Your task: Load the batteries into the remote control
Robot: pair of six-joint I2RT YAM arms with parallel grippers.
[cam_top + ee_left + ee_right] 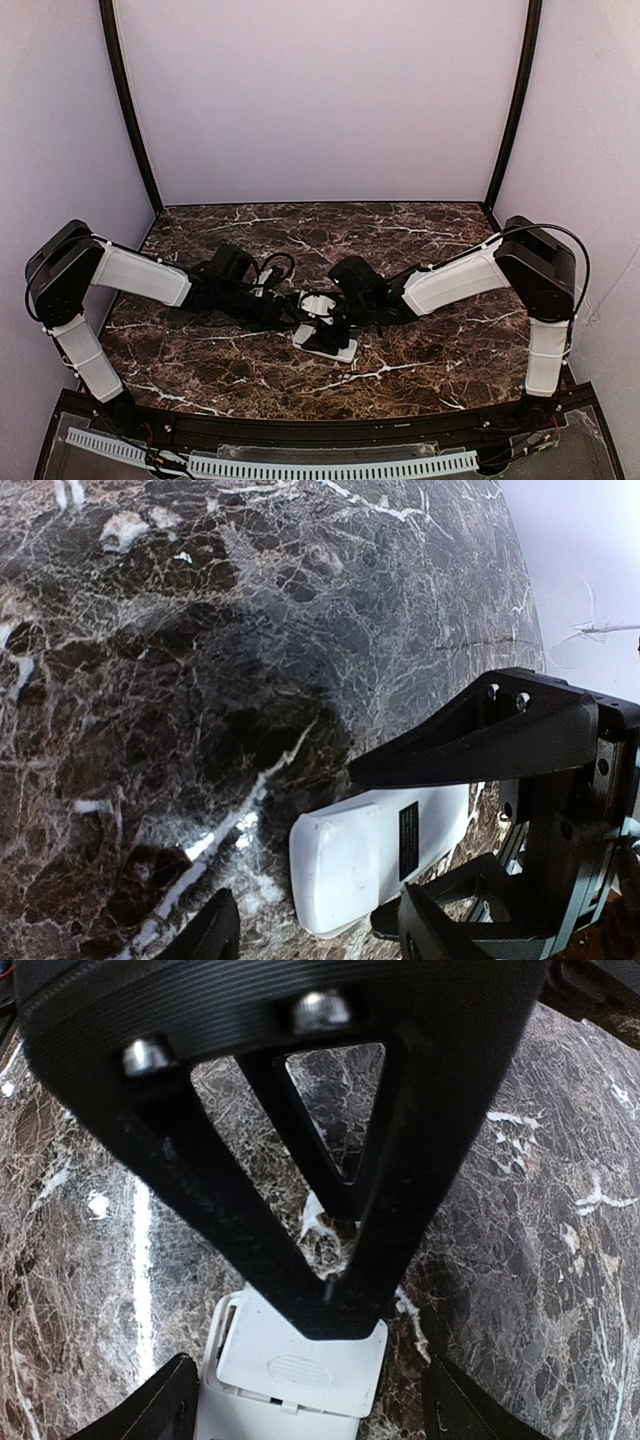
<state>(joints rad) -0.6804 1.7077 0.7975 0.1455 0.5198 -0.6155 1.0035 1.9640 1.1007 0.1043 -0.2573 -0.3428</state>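
My bench (pixel 430 235) is dark brown marble veined white; the remote control (pixel 345 865) is plain white with a black label (pixel 408 840); my jaws are black, finely ribbed.

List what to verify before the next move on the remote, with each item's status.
1. Remote back side up: ok.
2. Cover removed: not ok, it sits on the remote.
3. Batteries in view: not ok, none visible.
4. Left gripper open: ok.
5. Right gripper open, straddling the remote: ok.
6. Grippers clear of each other: cannot tell, both crowd over the remote.
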